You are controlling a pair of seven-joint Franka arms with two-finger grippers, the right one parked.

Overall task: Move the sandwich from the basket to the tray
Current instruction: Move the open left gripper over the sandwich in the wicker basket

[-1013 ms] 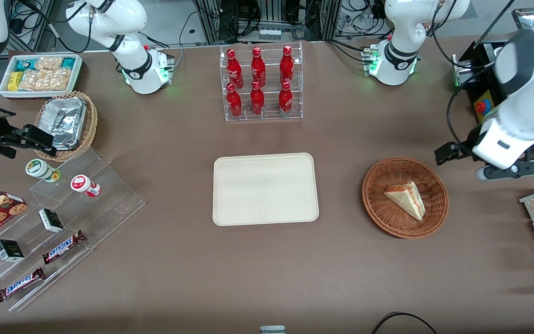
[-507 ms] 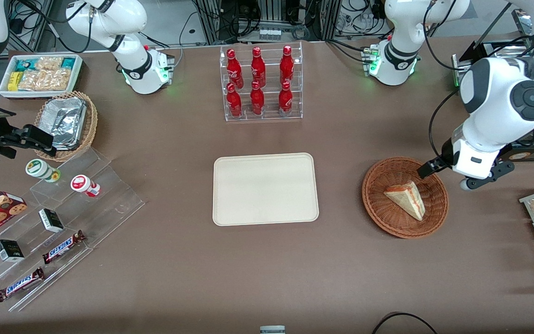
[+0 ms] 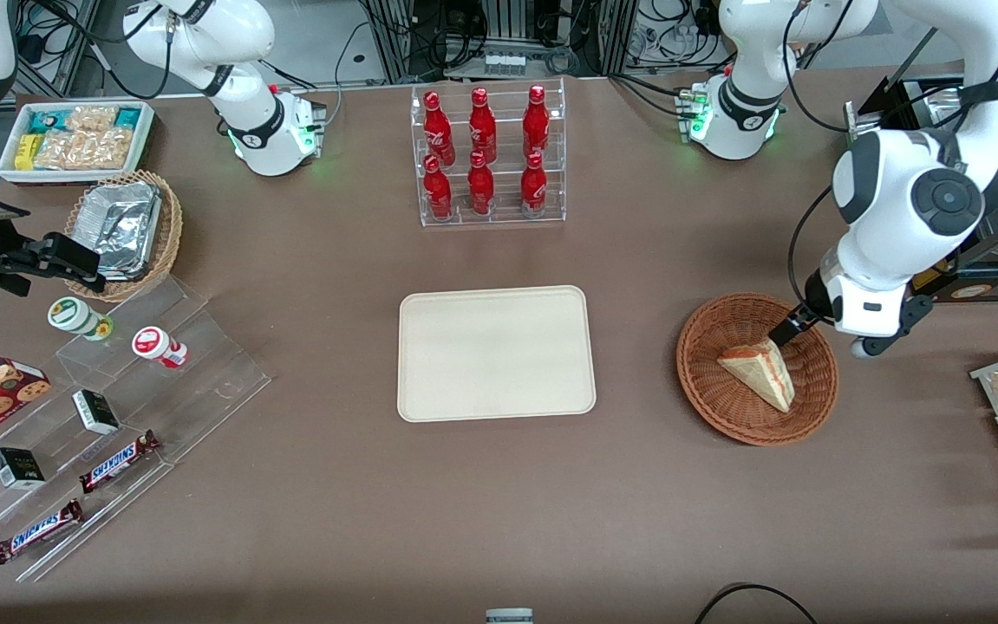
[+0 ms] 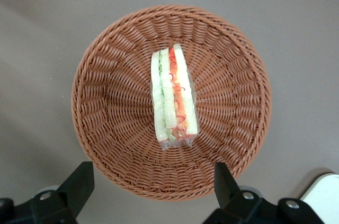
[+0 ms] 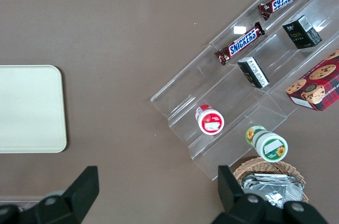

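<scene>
The little clear-wrapped triangular sandwich [image 3: 759, 373] with pale bread and red-orange and green filling sat inside the round reddish-brown wicker basket [image 3: 707, 381], roughly in its middle, lying on its side with the filling edge facing up at the wrist camera [image 4: 174, 97]. The left arm's pincer [image 3: 789, 329] hung above the basket's rim on the edge farther from the front camera, not touching the sandwich. From the front, the white wrist body covered most of it, so only one dark fingertip poked out. In the wrist view the two black fingers [image 4: 79, 184] were cut off by the frame edge, but they stood clearly wide apart with nothing between them, straddling the basket [image 4: 106, 65]. The flat cream-beige rectangular tray [image 3: 496, 353] sat bare on the brown worktop [image 3: 499, 503], well apart from the basket, toward the parked arm's end.
</scene>
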